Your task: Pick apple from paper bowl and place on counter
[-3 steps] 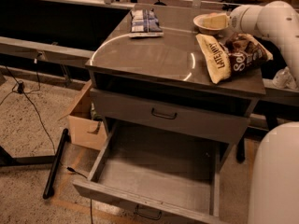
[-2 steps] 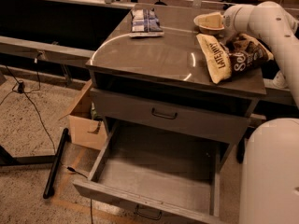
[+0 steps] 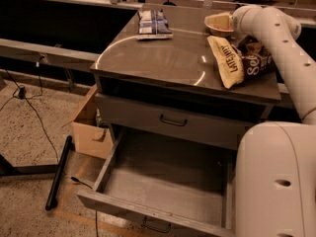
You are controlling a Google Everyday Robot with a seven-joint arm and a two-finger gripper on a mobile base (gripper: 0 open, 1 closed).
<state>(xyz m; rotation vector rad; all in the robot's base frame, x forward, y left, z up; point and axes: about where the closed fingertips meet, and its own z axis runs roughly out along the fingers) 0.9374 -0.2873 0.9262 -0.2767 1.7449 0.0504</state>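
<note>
The paper bowl (image 3: pixel 217 25), cream with a thin rim, stands at the back right of the grey-brown counter (image 3: pixel 163 58). My gripper (image 3: pixel 226 19) is at the end of the white arm (image 3: pixel 276 38), down at the bowl's right side and partly over it. The apple does not show; it is hidden by the gripper and the bowl's rim. The front and middle of the counter carry a faint circular light reflection.
A yellow chip bag (image 3: pixel 227 60) and a dark brown bag (image 3: pixel 255 59) lie just in front of the bowl. A blue-white packet (image 3: pixel 153 22) lies at the back left. The lower drawer (image 3: pixel 168 181) stands open. A cardboard box (image 3: pixel 89 127) sits on the floor to the left.
The arm's end has moved a little to the left, closer onto the bowl. The bowl and the bags have not moved.
</note>
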